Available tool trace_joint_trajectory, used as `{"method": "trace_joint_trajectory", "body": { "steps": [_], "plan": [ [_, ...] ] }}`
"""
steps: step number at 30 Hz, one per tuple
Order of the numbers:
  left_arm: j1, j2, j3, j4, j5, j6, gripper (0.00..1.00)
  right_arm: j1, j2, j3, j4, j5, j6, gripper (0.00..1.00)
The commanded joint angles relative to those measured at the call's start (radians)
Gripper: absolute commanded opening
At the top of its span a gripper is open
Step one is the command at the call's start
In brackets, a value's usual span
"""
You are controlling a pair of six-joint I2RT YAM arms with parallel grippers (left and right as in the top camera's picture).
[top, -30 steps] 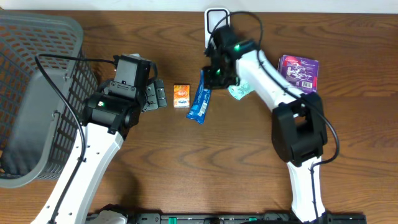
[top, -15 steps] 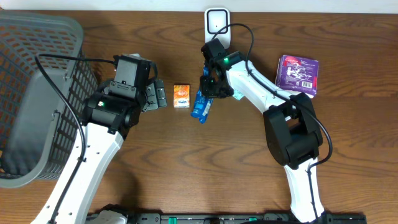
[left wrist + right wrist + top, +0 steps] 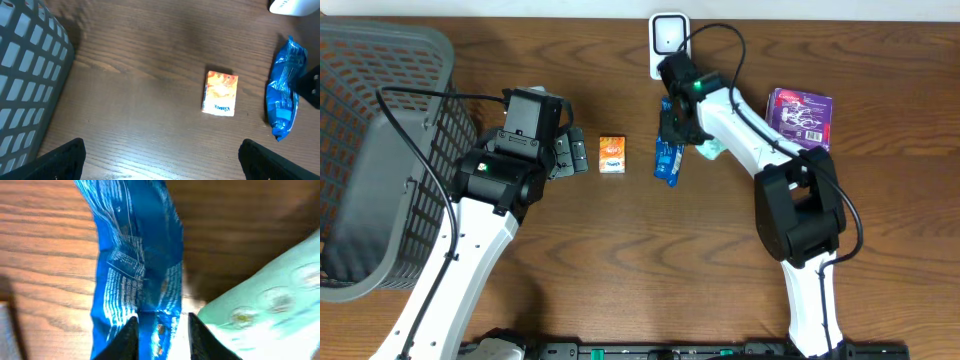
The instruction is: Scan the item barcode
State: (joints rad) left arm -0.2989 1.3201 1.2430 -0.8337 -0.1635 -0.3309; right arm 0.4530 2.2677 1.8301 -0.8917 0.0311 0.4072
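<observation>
Though the brown wooden surface fills most of the overhead view, the grey mesh basket at its left edge is the biggest thing standing on it. Next in size, the purple packet lies at the far right, its print too small to read. The blue packet, which I judge to be the item for scanning, sits near the white scanner. It lies between the orange box and a mint-green packet just beside it.

The right arm's fingers stand narrow at the middle of the blue packet; whether they pinch it or merely flank it cannot be told. The left arm's fingers are spread wide, holding nothing, near the orange box.

The blue packet looks light, soft and crinkly, probably slick film that buckles easily. Its flat end seam seems the best hold, since that leaves the printed back clear. That back carries lines of small white print, illegible here, and no barcode or brand can be made out. The orange box's lettering is likewise unreadable.
</observation>
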Motion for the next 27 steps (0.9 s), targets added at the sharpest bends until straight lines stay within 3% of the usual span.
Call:
{"method": "trace_joint_trajectory", "body": {
  "steps": [1,4,11,14,27],
  "plan": [
    [0.002,0.002,0.005,-0.003,-0.006,0.02,0.98,0.006,-0.003,0.114,-0.047,-0.025,-0.032,0.32],
    [0.002,0.002,0.005,-0.003,-0.006,0.02,0.98,0.016,-0.003,0.18,-0.084,-0.108,-0.074,0.36],
    [0.002,0.002,0.005,-0.003,-0.006,0.02,0.98,0.065,0.001,0.168,-0.058,-0.327,-0.074,0.33],
    [0.002,0.002,0.005,-0.003,-0.006,0.02,0.98,0.091,0.021,0.145,-0.05,-0.336,-0.047,0.38],
    [0.002,0.002,0.005,-0.003,-0.006,0.02,0.98,0.129,0.146,0.118,0.006,-0.361,0.049,0.37]
  ]
}}
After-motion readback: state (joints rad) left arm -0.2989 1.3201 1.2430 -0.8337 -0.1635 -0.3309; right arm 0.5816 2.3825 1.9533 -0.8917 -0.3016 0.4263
